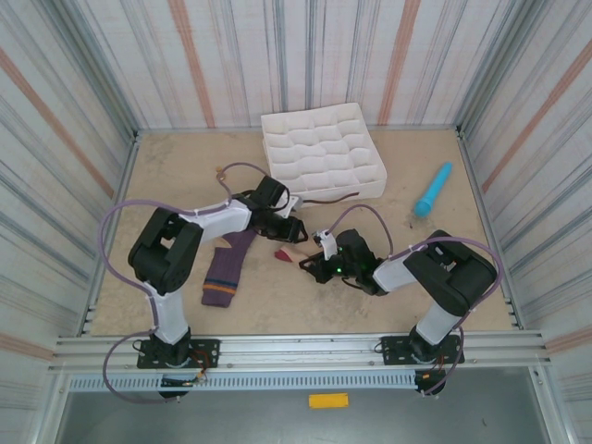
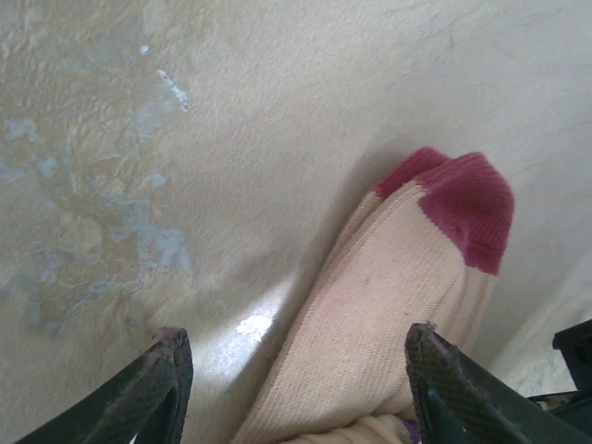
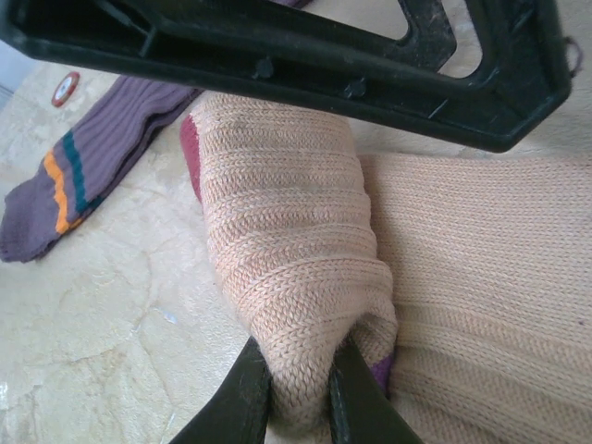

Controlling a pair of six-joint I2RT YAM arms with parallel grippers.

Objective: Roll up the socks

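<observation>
Beige sock [image 3: 287, 240] mid-table between the two arms, long axis running left to right, dark red toe toward the left arm. Pinched at a rolled fold by the closed fingers of the right gripper [image 3: 298, 356]; lying between the spread, unclosed fingers of the left gripper [image 2: 296, 338]. Purple sock [image 1: 227, 268] flat just beside, striped end toward the near edge. Scuffed tan table [image 1: 185, 176], striped walls all round.
</observation>
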